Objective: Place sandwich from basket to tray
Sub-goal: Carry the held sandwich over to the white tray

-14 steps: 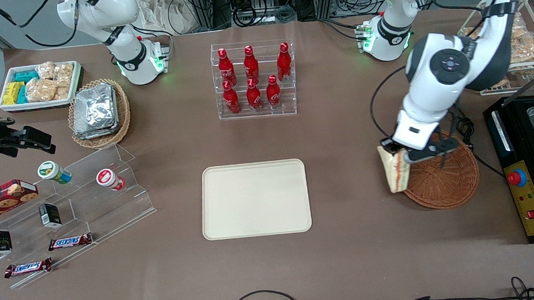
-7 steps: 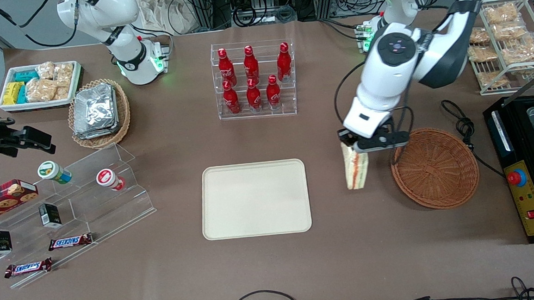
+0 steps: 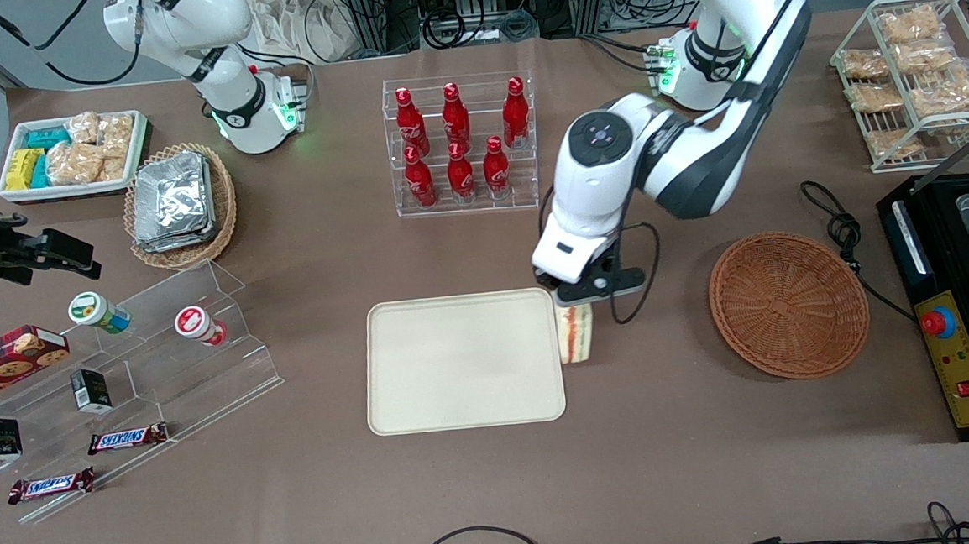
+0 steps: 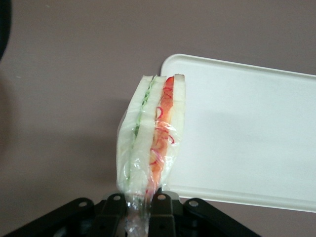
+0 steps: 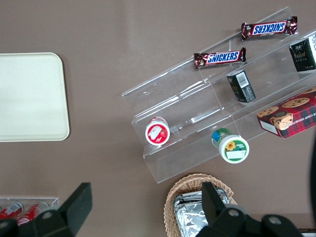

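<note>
My left gripper [image 3: 571, 299] is shut on the sandwich [image 3: 575, 334], a plastic-wrapped white-bread wedge with red and green filling that hangs down from the fingers. It hovers over the rim of the cream tray [image 3: 463, 361] on the side toward the working arm's end. In the left wrist view the sandwich [image 4: 152, 143] is pinched by its wrap between the black fingers [image 4: 111, 212], with the gripper [image 4: 138, 210] just above the tray [image 4: 247, 133] edge. The round reddish-brown basket [image 3: 788, 305] sits on the table toward the working arm's end, with nothing in it.
A clear rack of red bottles [image 3: 460, 143] stands farther from the front camera than the tray. A tan wicker basket with foil packets [image 3: 179, 204], a white snack tray [image 3: 72, 154] and an acrylic shelf with snacks [image 3: 120, 370] lie toward the parked arm's end. A black machine [image 3: 962, 310] stands beside the basket.
The gripper has carried the sandwich from above the basket's rim across the table to the tray's edge, and it hangs lower now. The basket stays where it was.
</note>
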Controlling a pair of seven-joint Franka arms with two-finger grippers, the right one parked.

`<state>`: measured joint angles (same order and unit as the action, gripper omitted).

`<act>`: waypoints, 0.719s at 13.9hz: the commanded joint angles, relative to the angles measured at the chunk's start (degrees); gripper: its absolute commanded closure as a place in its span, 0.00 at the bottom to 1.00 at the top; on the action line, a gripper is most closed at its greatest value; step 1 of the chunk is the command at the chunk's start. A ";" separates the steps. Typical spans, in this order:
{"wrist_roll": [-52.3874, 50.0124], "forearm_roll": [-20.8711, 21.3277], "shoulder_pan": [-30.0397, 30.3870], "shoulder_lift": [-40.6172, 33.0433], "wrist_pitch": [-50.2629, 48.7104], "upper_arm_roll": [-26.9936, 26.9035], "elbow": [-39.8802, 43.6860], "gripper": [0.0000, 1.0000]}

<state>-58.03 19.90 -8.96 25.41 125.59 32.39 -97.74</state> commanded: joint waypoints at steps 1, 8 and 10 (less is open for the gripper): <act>-2.26 2.07 -3.25 5.43 -1.67 -0.22 5.80 1.00; -4.90 7.08 -8.27 15.45 -1.14 -0.40 10.99 1.00; -5.86 8.57 -9.32 17.56 -1.14 -0.49 12.04 1.00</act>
<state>-62.19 26.19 -16.71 40.40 125.59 32.31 -89.13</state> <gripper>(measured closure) 0.841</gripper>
